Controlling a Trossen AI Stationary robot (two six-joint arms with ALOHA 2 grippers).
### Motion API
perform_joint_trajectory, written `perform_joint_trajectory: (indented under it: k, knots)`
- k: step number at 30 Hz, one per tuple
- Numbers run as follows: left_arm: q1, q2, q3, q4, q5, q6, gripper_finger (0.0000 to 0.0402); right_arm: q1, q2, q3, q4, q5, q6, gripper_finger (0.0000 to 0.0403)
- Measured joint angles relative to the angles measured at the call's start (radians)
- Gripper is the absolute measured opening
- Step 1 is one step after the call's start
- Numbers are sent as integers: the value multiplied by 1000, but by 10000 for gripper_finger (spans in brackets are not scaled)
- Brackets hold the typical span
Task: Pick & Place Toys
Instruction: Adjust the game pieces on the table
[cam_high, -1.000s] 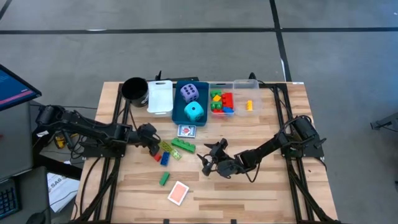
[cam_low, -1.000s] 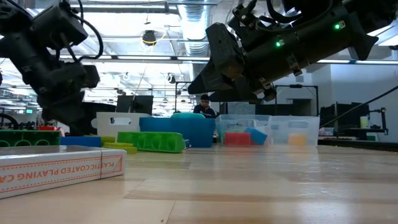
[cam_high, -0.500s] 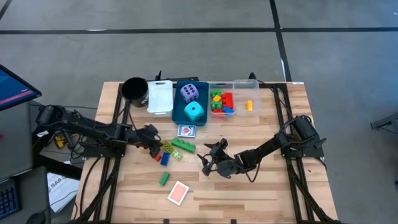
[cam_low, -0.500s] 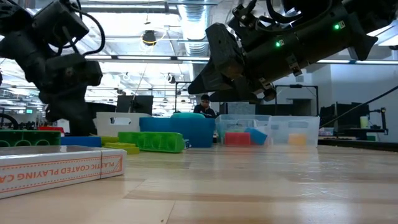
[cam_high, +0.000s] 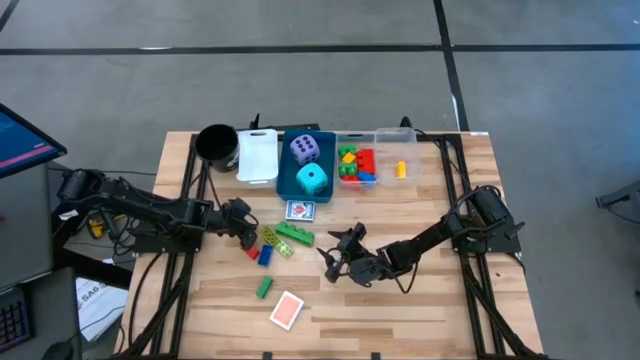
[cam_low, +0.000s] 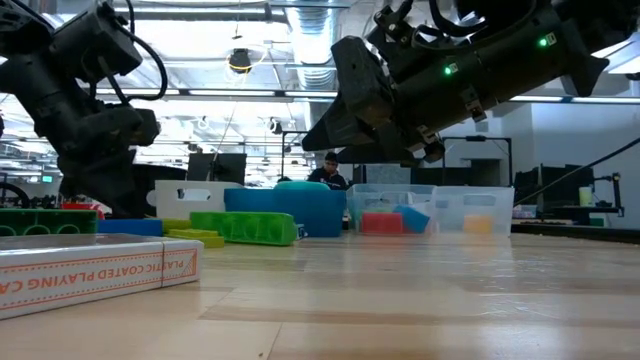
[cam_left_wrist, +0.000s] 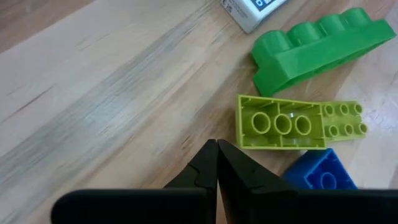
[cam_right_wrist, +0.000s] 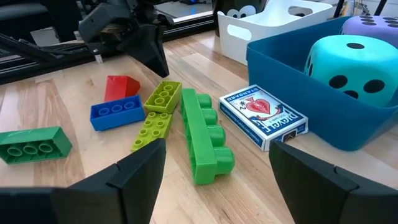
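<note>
Wooden table (cam_high: 420, 310) first: we see the left pincer (cam_left_wrist: 216, 163), fingers together, just short of the lime brick (cam_left_wrist: 283, 123); the long green brick (cam_left_wrist: 317, 53) lies beyond. Right pincer (cam_high: 333, 252) hovers spread nearby.

Left gripper (cam_high: 247, 229) is held low over the table's left-centre, fingers pressed together. Right gripper (cam_high: 331, 254) is held near the table's centre, fingers spread wide.
</note>
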Motion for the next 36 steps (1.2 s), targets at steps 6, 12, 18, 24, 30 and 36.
perform_joint_trajectory:
  k: [6,12,18,24,30,36]
  knots:
    - [0,76,0,78,2,0,0,0,0,0,0,0,7,282]
    - [0,181,0,191,32,0,0,0,0,0,0,0,7,282]
    - [0,193,1,276,64,24,0,0,0,0,0,0,8,282]
    - [0,193,1,361,138,32,0,0,0,0,0,-4,8,282]
    - [0,193,1,284,130,33,0,0,0,0,0,-4,8,282]
    - [-1,186,4,150,62,61,0,1,0,0,0,-4,10,282]
